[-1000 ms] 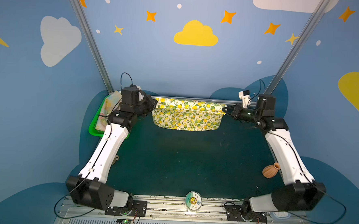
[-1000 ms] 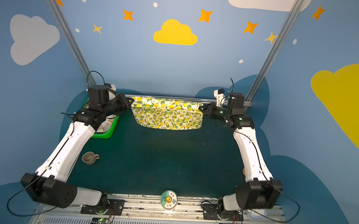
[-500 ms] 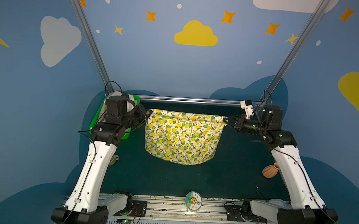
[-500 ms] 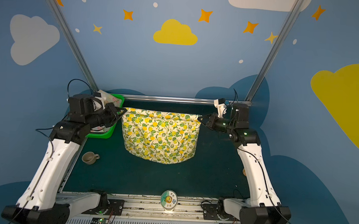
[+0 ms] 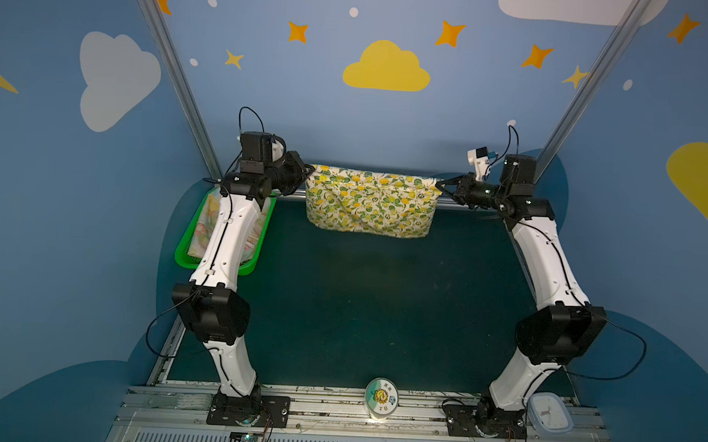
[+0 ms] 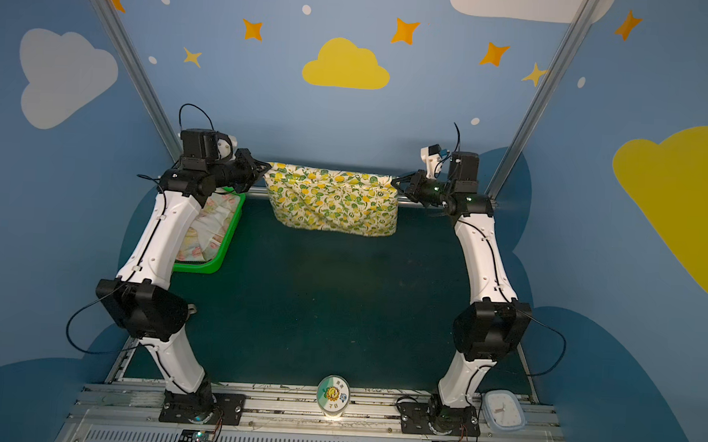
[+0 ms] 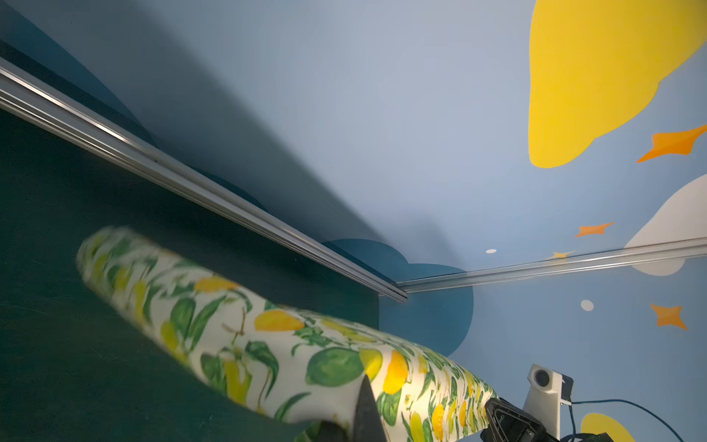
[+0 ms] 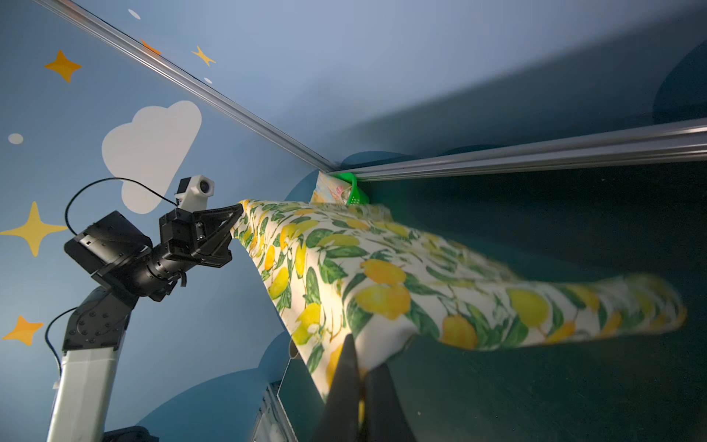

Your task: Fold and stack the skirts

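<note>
The cream lemon-print skirt (image 5: 370,202) (image 6: 336,204) is stretched between both grippers at the far end of the table, in front of the back rail. My left gripper (image 5: 311,170) (image 6: 268,167) is shut on its left top corner, and my right gripper (image 5: 438,185) (image 6: 392,182) on its right top corner. In the wrist views the skirt (image 7: 267,325) (image 8: 382,275) billows out over the green mat, its lower part blurred, with the gripper (image 7: 357,398) (image 8: 359,367) pinching cloth. The pale flowered skirt (image 5: 206,222) (image 6: 208,227) lies in the green basket (image 5: 182,256) (image 6: 200,267), partly hidden by my left arm.
The aluminium back rail (image 5: 469,206) runs just behind the held skirt. A round tin with a sunflower label (image 5: 381,399) (image 6: 332,395) stands at the front edge. A white lidded box (image 5: 550,413) (image 6: 502,410) sits by the right arm's base.
Half a second ago the lemon skirt hung full length nearer the middle. Both grippers have since carried it back to the far rail, and its lower part swings out.
</note>
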{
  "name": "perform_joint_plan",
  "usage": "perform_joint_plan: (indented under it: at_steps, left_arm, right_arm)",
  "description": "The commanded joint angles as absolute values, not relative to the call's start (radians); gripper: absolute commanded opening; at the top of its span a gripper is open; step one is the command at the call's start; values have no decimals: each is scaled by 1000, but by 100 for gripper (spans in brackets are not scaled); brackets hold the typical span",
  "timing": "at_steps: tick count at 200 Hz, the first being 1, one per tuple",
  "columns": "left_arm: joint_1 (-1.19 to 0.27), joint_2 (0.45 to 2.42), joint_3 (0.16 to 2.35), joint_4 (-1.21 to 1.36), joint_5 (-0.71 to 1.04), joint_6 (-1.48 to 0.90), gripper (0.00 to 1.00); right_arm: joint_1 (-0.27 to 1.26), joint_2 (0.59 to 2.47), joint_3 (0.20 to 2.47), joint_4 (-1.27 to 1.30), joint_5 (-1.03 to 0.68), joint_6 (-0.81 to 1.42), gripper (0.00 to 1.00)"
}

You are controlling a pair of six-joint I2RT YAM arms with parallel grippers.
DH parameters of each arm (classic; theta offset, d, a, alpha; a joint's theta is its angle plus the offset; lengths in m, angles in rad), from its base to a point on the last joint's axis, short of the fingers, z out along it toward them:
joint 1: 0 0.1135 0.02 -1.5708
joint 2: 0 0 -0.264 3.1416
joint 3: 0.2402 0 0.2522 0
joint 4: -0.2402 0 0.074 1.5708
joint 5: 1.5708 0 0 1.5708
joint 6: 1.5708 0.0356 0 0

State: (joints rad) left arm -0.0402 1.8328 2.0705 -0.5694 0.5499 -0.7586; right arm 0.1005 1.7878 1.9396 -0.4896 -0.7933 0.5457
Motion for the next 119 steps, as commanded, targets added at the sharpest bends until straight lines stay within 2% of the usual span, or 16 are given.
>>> perform_joint_plan:
  at_steps: [1, 45, 73, 95, 119]
  left_arm:
    - [-15, 1740, 1974, -525, 513, -737, 4]
    - [-58, 1462, 1216, -241, 462, -813, 4]
    - [-115, 1415, 812, -101, 381, -901, 4]
    - [-163, 1448, 653, -19, 378, -954, 4]
    - [-218, 1463, 657, -97, 349, -906, 4]
  right_arm:
    - [74, 1696, 1842, -491, -763, 480, 0]
    - [108, 1537, 1289, -354, -697, 456, 0]
    - [110, 1532, 1011, -264, -689, 478, 0]
    - [110, 1565, 941, -320, -664, 450, 0]
    - [106, 1646, 1008, -489, -657, 400, 0]
